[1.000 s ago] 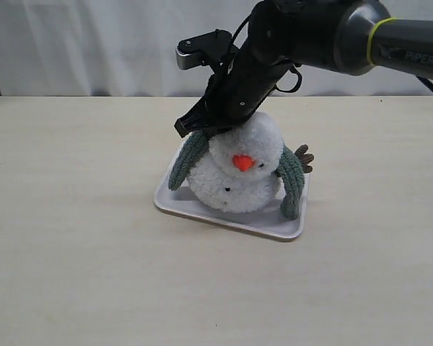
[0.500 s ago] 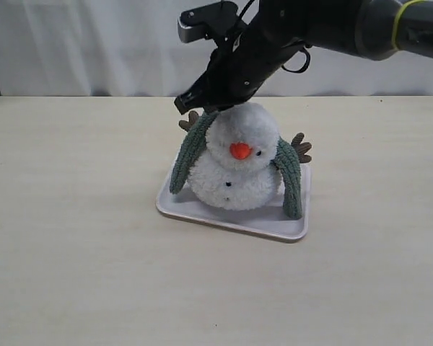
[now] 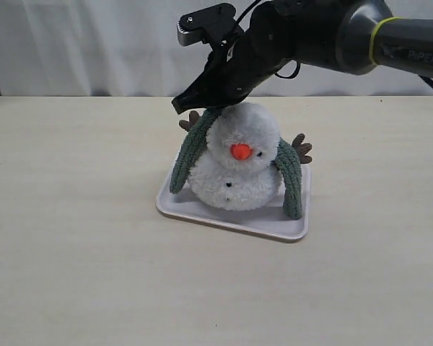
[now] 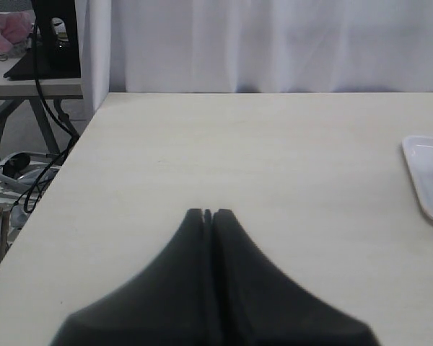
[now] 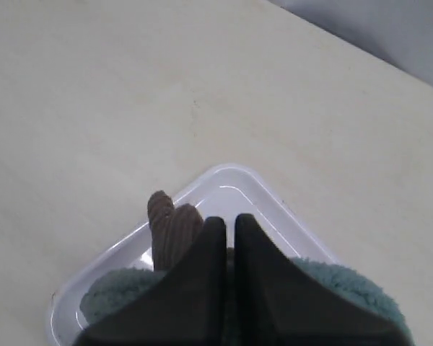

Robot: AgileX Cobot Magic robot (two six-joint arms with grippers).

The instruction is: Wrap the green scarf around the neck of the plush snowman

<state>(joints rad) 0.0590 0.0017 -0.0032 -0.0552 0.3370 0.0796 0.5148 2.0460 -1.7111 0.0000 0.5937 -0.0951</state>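
You have the long, fuzzy sage-green fleece scarf (image 3: pixel 182 158) draped behind the neck of the small fluffy white plush snowman (image 3: pixel 238 184). One end hangs down each side of the body, and both ends reach the flat white rectangular tray (image 3: pixel 224 220) it sits on. The snowman is upright, with its orange cone nose (image 3: pixel 240 151) facing the exterior camera and a brown corduroy twig arm (image 3: pixel 301 148) sticking out past the scarf.

Your right gripper (image 3: pixel 182 107) is at the top of the scarf strand on the left of that view, beside the head. Its fingers are clenched together and touch the fleece, but you cannot tell whether any is pinched between them. Your left gripper (image 4: pixel 208 213) is also clenched, holding nothing, over the pale wooden table (image 4: pixel 274 166), well apart from the tray.
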